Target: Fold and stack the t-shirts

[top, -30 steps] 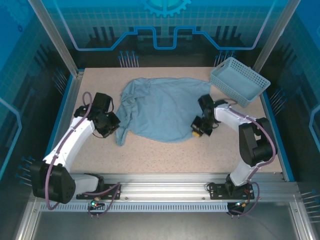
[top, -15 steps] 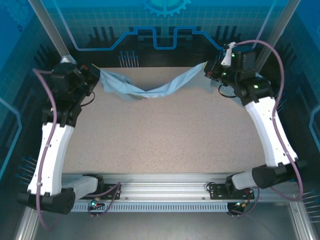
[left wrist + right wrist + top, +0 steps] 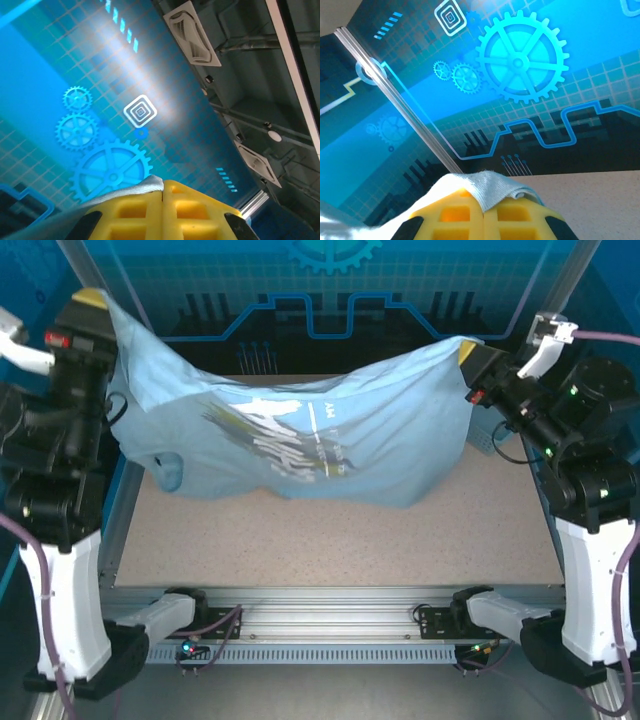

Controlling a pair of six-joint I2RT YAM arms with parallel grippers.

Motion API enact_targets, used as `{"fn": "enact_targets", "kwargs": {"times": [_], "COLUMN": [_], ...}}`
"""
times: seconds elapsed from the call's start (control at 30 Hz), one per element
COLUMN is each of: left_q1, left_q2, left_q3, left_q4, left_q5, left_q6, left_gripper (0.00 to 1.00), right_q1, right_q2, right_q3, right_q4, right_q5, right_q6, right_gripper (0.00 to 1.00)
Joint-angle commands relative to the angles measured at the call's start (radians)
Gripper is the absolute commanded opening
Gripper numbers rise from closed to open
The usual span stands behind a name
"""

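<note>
Hanging print-out high above the table (image 3: 330,540), the t-shirt (image 3: 300,430) is stretched between left gripper (image 3: 92,298) and right gripper (image 3: 468,352), both clamped on its top corners, apparently to spread it flat for folding.

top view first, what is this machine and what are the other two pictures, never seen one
The top view looks down on two robot arms bolted at the near edge of a table. Each ends in a two-finger claw. The left claw and the right claw are shut on opposite edges of a pale blue t-shirt, holding it up, spread between them. The other two pictures come from a camera on each wrist: yellow fingers pinching cloth, blue wall behind.
</note>
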Motion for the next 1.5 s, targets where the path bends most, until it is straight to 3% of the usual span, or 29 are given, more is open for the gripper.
{"fn": "enact_targets", "kwargs": {"times": [0.0,0.17,0.33,0.63,0.77,0.87,0.97,1.1,1.27,1.33,1.47], "left_q1": [0.026,0.113,0.226,0.320,0.321,0.310,0.288,0.246,0.129,0.049,-0.066], "left_q2": [0.175,0.398,0.559,0.600,0.529,0.364,0.151,-0.107,-0.329,-0.379,-0.378], "left_q3": [0.057,0.191,0.329,0.629,0.663,0.437,0.036,-0.517,-1.059,-1.233,-1.456], "left_q4": [-0.001,0.033,0.104,0.120,0.075,0.065,0.083,0.063,-0.018,-0.020,0.025], "left_q5": [0.073,0.234,0.396,0.445,0.459,0.469,0.435,0.413,0.407,0.380,0.366], "left_q6": [-0.022,-0.067,-0.166,-0.213,-0.223,-0.202,-0.202,-0.232,-0.273,-0.289,-0.354], "left_gripper": [0.00,0.00,0.00,0.00,0.00,0.00,0.00,0.00,0.00,0.00,0.00], "right_q1": [-0.032,-0.079,-0.107,-0.193,-0.246,-0.257,-0.247,-0.201,-0.173,-0.176,-0.178], "right_q2": [0.135,0.320,0.541,0.821,0.855,0.852,0.832,0.727,0.560,0.572,0.682], "right_q3": [0.001,0.055,0.266,0.803,0.862,0.833,0.732,0.359,-0.326,-0.456,-0.492], "right_q4": [0.050,0.166,0.184,0.128,0.161,0.125,0.047,-0.045,0.171,0.205,0.138], "right_q5": [-0.061,-0.166,-0.246,-0.287,-0.326,-0.366,-0.413,-0.380,-0.317,-0.296,-0.248], "right_q6": [0.046,0.124,0.159,0.243,0.334,0.322,0.269,0.151,0.186,0.197,0.143], "right_gripper": [0.00,0.00,0.00,0.00,0.00,0.00,0.00,0.00,0.00,0.00,0.00]}}
